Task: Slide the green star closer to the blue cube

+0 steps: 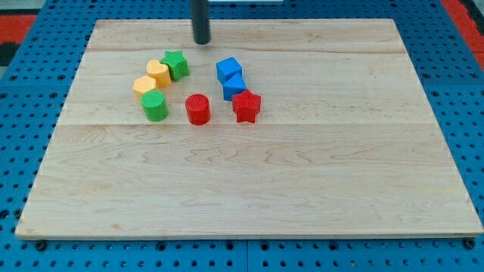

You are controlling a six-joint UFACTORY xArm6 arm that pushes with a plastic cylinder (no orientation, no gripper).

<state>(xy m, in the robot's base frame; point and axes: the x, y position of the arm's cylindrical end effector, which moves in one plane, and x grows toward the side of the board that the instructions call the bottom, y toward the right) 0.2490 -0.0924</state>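
Observation:
The green star [176,64] sits on the wooden board at the upper left of the block cluster, touching a yellow block [159,73]. The blue cube [228,69] lies to its right, with a gap between them, and a second blue block [234,87] sits just below the cube. My tip [202,41] is above the cluster toward the view's top, between the star and the cube, slightly nearer the star and apart from every block.
A second yellow block [144,85] and a green cylinder [154,105] lie below the star. A red cylinder [197,109] and a red star [246,106] lie lower. The board [249,189] rests on a blue pegboard [15,83].

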